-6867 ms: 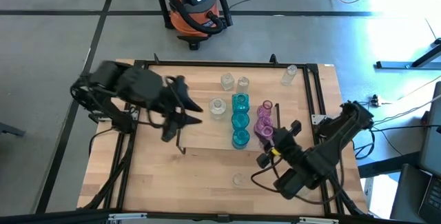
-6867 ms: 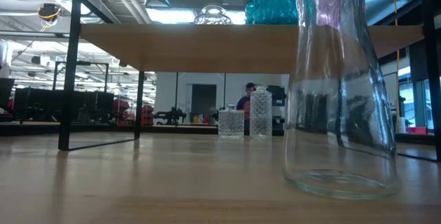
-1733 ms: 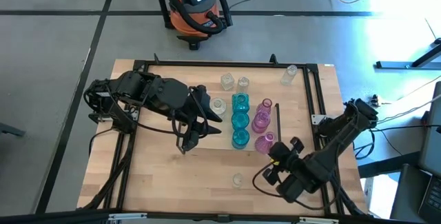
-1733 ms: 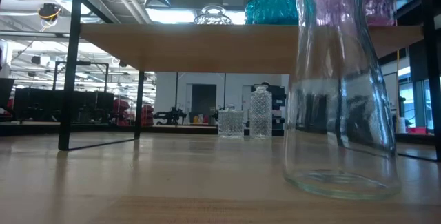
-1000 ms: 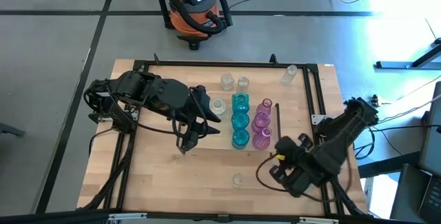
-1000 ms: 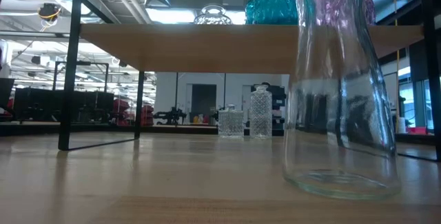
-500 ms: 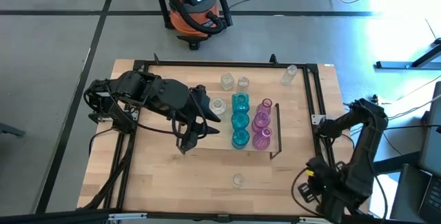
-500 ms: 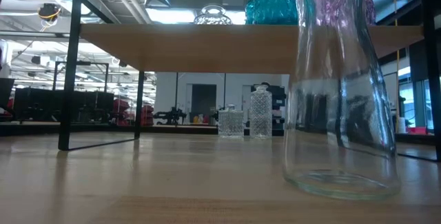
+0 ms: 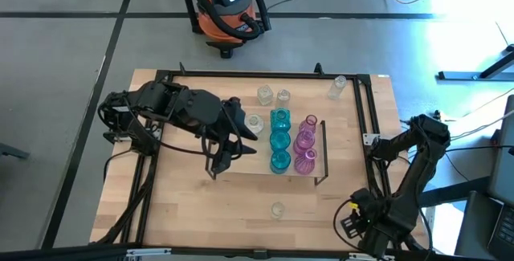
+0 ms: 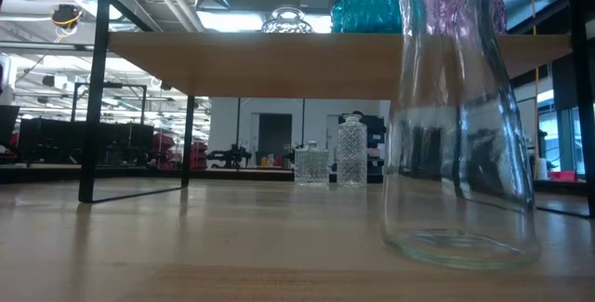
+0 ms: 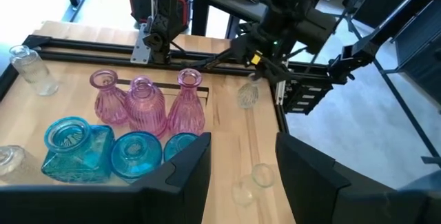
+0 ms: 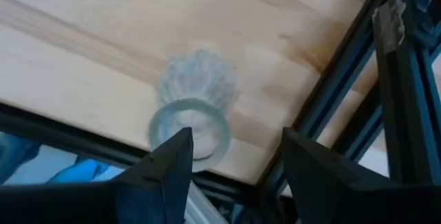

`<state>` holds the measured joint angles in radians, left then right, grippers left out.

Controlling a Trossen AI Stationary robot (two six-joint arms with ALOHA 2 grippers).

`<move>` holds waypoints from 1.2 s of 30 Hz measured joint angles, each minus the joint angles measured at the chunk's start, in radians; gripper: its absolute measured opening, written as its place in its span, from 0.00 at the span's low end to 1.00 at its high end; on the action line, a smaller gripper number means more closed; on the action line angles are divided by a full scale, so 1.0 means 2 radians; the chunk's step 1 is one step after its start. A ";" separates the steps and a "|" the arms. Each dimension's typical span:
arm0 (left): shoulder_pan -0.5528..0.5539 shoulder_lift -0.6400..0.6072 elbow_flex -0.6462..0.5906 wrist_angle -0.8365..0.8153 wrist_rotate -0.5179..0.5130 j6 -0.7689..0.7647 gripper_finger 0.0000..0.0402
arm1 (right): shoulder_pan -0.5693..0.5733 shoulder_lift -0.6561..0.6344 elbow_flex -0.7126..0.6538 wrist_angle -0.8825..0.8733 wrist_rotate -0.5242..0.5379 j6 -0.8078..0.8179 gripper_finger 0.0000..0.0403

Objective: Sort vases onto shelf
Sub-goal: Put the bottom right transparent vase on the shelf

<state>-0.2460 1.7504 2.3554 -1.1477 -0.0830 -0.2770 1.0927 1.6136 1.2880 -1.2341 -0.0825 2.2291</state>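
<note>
Vases point(image 9: 279, 141), teal and pink, stand in colour rows on the shelf point(image 9: 241, 165) seen from above, left pincer point(image 9: 227, 155) hovering over its bare end. At counter level, a clear vase point(image 10: 457, 135) waits before the shelf. Left pincer's fingers stand apart, empty. Right pincer point(image 12: 231, 165), fingers apart, overlooks another clear vase point(image 12: 194, 107).

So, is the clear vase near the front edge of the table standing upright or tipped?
Upright: the clear vase shows its round mouth from above in the high view, and its base sits flat on the table in the low view.
</note>
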 joint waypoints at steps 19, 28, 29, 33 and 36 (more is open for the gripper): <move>-0.002 0.000 0.000 0.000 0.000 0.000 0.39 | -0.014 -0.003 -0.061 0.097 0.019 -0.017 0.40; 0.000 0.000 0.000 0.003 0.000 0.000 0.39 | -0.023 -0.012 -0.053 0.091 0.050 -0.064 0.04; 0.001 0.000 0.000 0.003 0.000 0.000 0.39 | -0.026 -0.013 -0.050 0.086 0.058 -0.070 0.04; 0.002 0.000 0.000 0.003 0.000 0.000 0.39 | -0.048 -0.033 -0.022 0.088 0.061 -0.108 0.02; 0.003 0.000 0.000 0.003 0.000 0.000 0.39 | -0.068 -0.047 0.020 0.092 0.058 -0.167 0.02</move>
<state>-0.2405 1.7504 2.3554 -1.1419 -0.0830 -0.2771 0.9572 1.5203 1.3286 -1.0509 0.0340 1.8953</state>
